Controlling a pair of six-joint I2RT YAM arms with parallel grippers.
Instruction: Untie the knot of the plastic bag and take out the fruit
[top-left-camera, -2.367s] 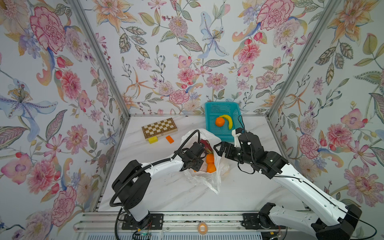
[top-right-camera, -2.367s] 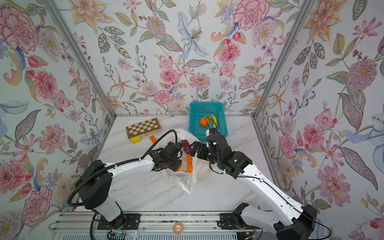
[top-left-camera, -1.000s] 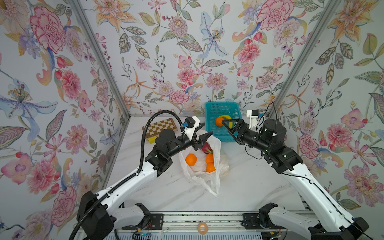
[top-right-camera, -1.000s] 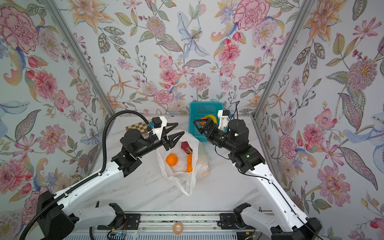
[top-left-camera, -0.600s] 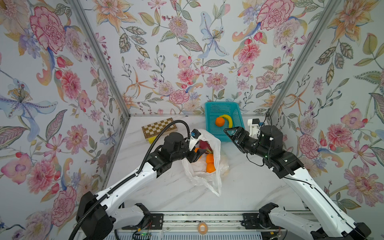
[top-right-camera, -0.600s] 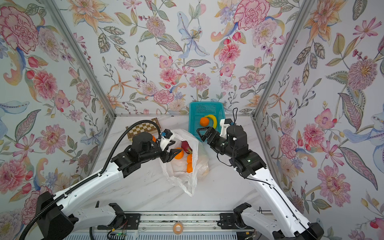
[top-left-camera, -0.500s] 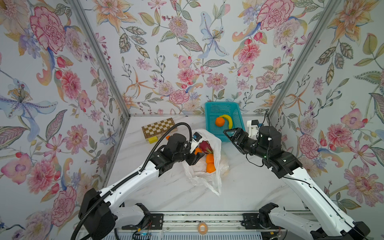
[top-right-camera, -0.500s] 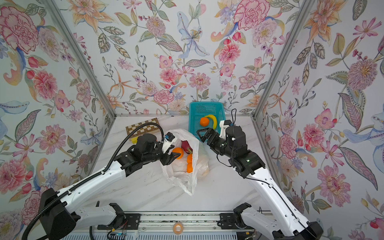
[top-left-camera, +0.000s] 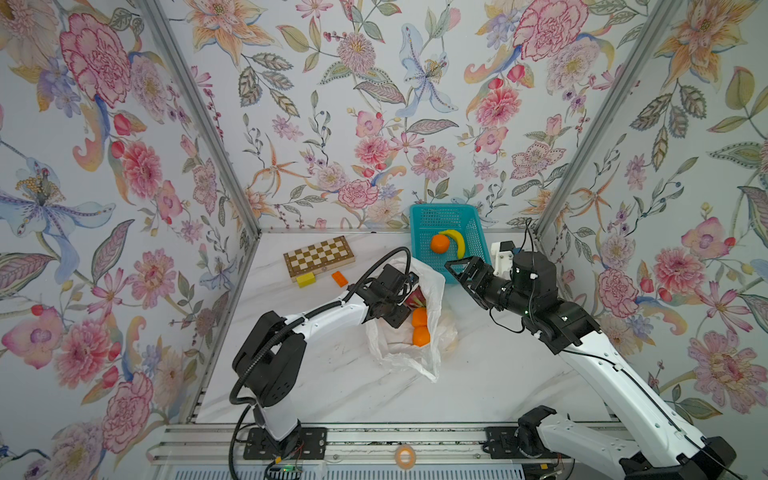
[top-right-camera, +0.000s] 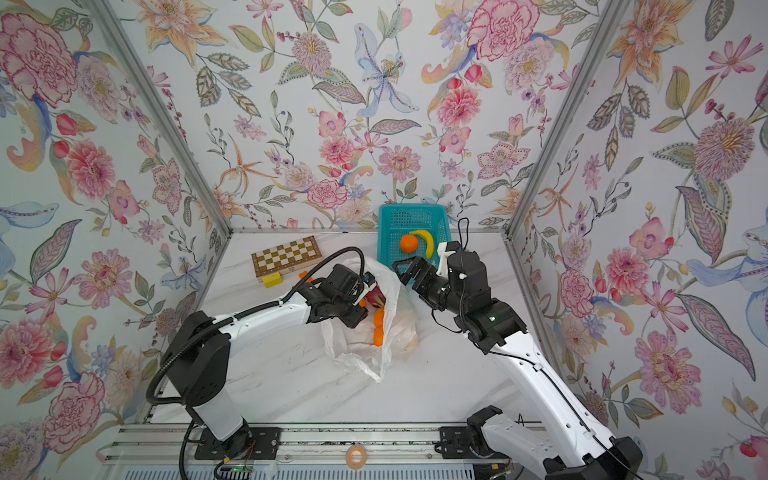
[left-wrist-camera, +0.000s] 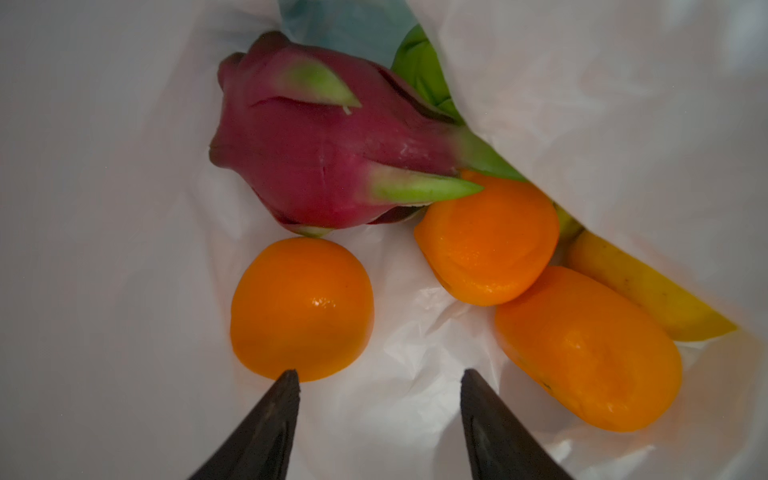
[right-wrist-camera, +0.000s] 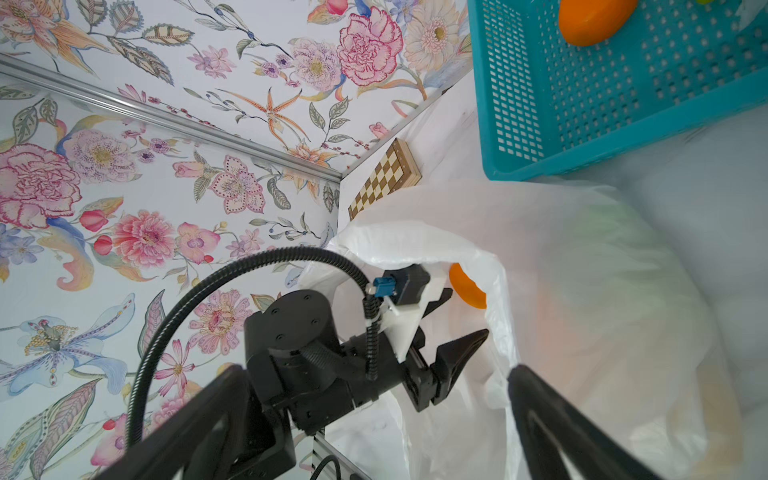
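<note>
The white plastic bag (top-left-camera: 415, 357) lies mid-table with its mouth open; I see no knot. My left gripper (top-left-camera: 400, 316) reaches into the mouth and, in the left wrist view, the left gripper (left-wrist-camera: 378, 374) is open and holds nothing. One fingertip (left-wrist-camera: 291, 376) is close to an orange (left-wrist-camera: 301, 307). Past it lie a dragon fruit (left-wrist-camera: 324, 141), two more oranges (left-wrist-camera: 486, 237) (left-wrist-camera: 586, 349), a yellow fruit (left-wrist-camera: 640, 299) and a green one (left-wrist-camera: 419, 66). My right gripper (top-left-camera: 459, 270) hangs open and empty over the bag's far right edge.
A teal basket (top-left-camera: 436, 216) at the back holds an orange (top-left-camera: 439, 243) and a banana (top-left-camera: 456, 243). A chessboard (top-left-camera: 319, 257), a yellow block (top-left-camera: 305, 280) and an orange block (top-left-camera: 339, 278) lie back left. Flowered walls close three sides.
My left gripper lifted out of the bag's mouth and went back in, a little higher than before, and its jaws widened a little. The right gripper rose over the bag's far right edge, still open.
</note>
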